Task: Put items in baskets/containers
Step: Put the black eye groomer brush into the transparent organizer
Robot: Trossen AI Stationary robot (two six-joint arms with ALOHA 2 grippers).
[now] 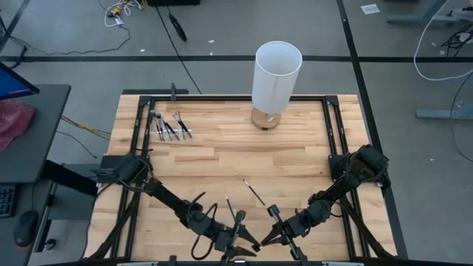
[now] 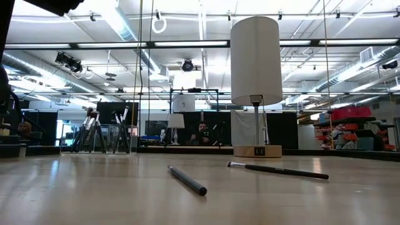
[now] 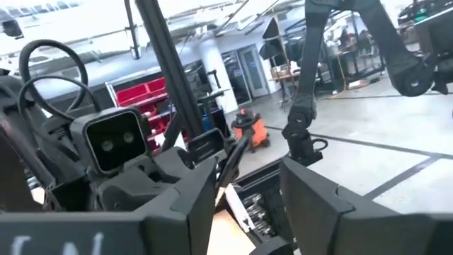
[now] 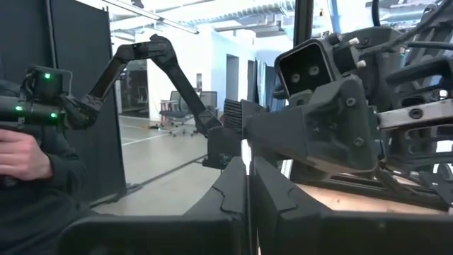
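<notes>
Down at the near edge of the table, seen from above, my left gripper [image 1: 246, 242] and my right gripper [image 1: 266, 238] meet tip to tip. They are too small and dark from up there to show how wide they are. Two loose brushes [image 1: 230, 203] lie on the wood just past them. Both run from near to far, with their far ends leaning to my left. More brushes lie bunched in the clear container [image 1: 158, 125] by the far left corner; its walls are hard to see. A tall white cylinder [image 1: 277, 70] stands at the far edge.

From table height, neither of my grippers shows. One brush points at the camera. The other lies almost sideways, and its little tuft points to that picture's left side.

Past my left wrist, my fingers [image 3: 187, 202] stand well apart. A thin dark stick [image 3: 237, 157] slants through the gap. It looks like a brush, and my fingers are not touching it. Its lower end is hidden.

Past my right wrist, my two fingers [image 4: 279, 202] are pressed tight together. I cannot see the stick between them here. A person's hand [image 4: 21, 157] shows at the side.
</notes>
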